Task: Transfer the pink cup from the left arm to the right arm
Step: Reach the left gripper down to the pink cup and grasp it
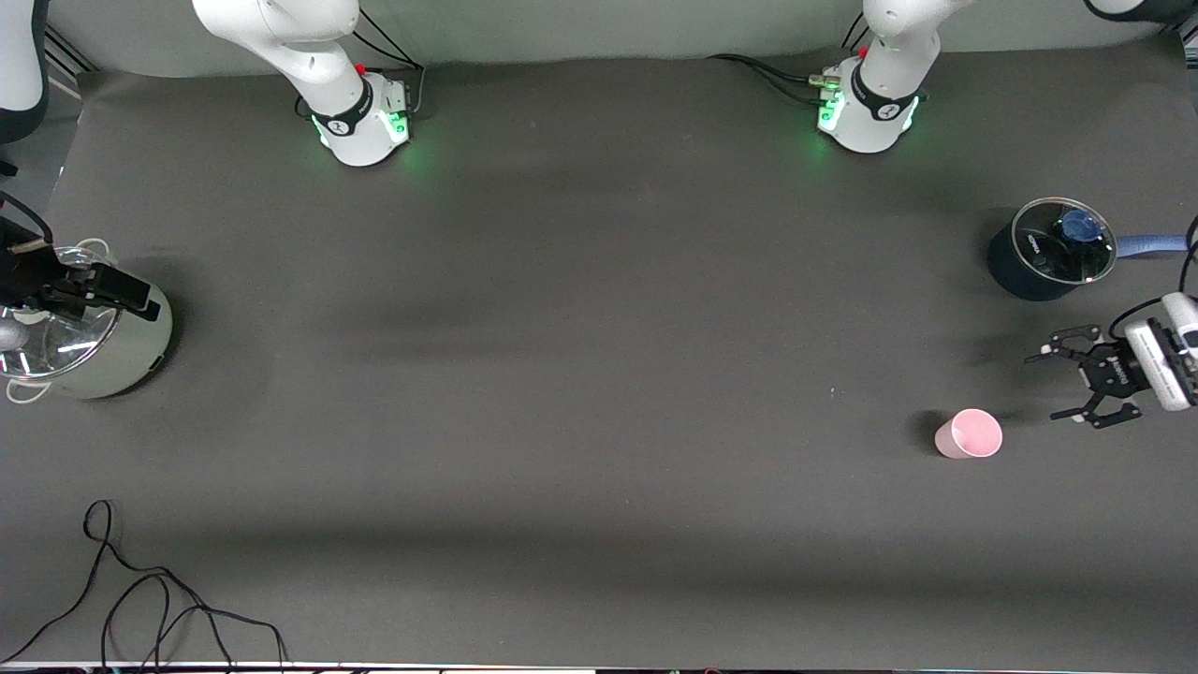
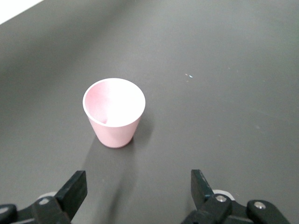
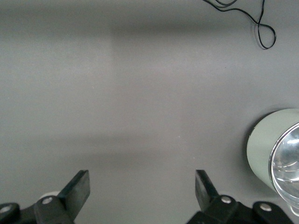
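Observation:
The pink cup [image 1: 969,433] stands upright on the dark mat toward the left arm's end of the table. It is empty, and in the left wrist view the cup [image 2: 114,112] stands just ahead of the fingers. My left gripper [image 1: 1048,386], with skeletal fingers, hangs low beside the cup, open and empty, apart from it; the left wrist view shows the gripper [image 2: 139,186] with jaws wide apart. My right gripper [image 1: 140,298] is open and empty over the silver pot's edge at the right arm's end; the right wrist view shows the gripper [image 3: 142,186] over bare mat.
A dark pot with a glass lid [image 1: 1053,248] and a blue handle stands farther from the front camera than the cup. A silver pot [image 1: 122,356] with a glass lid stands at the right arm's end and shows in the right wrist view [image 3: 273,149]. A black cable [image 1: 140,599] lies near the front edge.

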`<state>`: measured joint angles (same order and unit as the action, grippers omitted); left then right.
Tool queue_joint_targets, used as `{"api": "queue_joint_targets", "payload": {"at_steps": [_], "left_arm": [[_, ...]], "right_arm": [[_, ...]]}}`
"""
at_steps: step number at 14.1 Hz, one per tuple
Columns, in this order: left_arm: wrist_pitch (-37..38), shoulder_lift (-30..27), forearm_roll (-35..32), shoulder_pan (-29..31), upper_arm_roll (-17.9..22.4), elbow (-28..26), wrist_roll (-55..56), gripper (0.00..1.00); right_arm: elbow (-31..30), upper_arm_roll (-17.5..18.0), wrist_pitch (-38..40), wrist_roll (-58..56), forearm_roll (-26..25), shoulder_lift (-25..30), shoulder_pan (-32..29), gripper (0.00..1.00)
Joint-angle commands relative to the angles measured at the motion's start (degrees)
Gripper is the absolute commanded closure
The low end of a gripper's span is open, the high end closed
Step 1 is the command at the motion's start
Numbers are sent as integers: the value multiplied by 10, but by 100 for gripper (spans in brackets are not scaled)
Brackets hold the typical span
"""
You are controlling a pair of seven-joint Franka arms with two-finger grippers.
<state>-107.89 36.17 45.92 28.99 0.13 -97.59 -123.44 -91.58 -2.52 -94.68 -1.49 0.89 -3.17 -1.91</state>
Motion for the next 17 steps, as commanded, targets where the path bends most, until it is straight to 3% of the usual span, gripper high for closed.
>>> {"api": "queue_joint_targets", "payload": {"at_steps": [1, 6, 9, 17], "left_arm": [[7, 42, 46, 5, -5, 22, -54, 1], [10, 81, 93, 5, -22, 27, -82, 1], [15, 115, 122, 5, -38, 56, -121, 1], [34, 146, 125, 17, -44, 111, -140, 1]], "right_arm": [[-15, -10, -16, -4, 1, 11, 5, 0], [-5, -11, -13, -4, 0, 10, 5, 0], [-1, -9, -11, -4, -3, 8, 5, 0], [3, -8, -10, -4, -5, 4, 5, 0]]}}
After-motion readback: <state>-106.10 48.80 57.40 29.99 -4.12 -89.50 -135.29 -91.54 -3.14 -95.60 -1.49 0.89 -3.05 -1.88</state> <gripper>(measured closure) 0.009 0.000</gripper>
